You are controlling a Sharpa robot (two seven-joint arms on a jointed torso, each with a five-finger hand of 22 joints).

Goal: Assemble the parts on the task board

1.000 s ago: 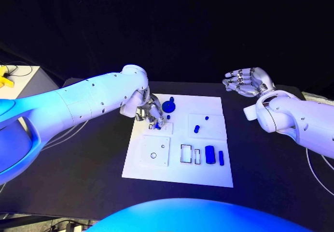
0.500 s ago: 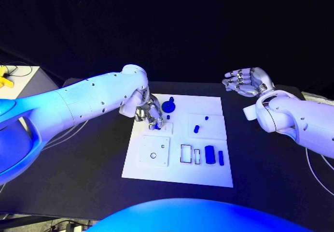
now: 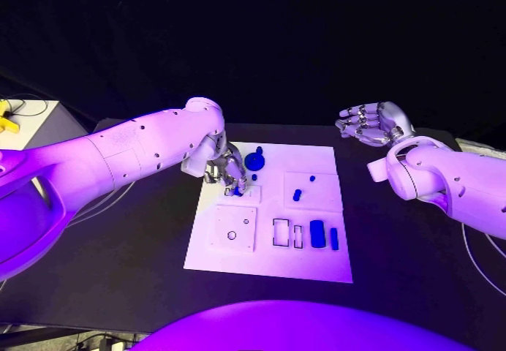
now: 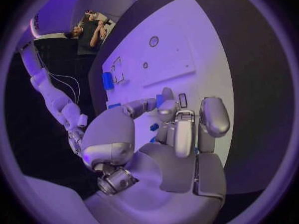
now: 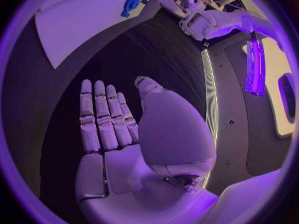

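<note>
While the task board (image 3: 269, 252) lies flat in the middle of the black tabletop (image 3: 126, 248), bare dark surface runs along its near edge and down both of its long sides. The widest free strip lies on the robot's left, between the board's left edge and the left arm.

The left robot hand (image 3: 227, 174) hangs over the board's far left corner, fingers curled downward with their tips at a small raised tile there. A small blue part (image 4: 160, 100) sits among the fingertips (the left wrist view shows it between the thumb and the other fingers), though I cannot tell whether it is actually pinched. Just beyond that hand, toward the far edge, stands a round blue part (image 3: 255, 161). Two more small blue pieces (image 3: 297, 194) rest on a square tile right of the hand, and a row of upright blue blocks (image 3: 317, 234) stands near the board's near right, well apart from it.

The right robot hand (image 3: 371, 123) floats off the board past its far right corner, fingers straight and side by side, holding nothing.
</note>
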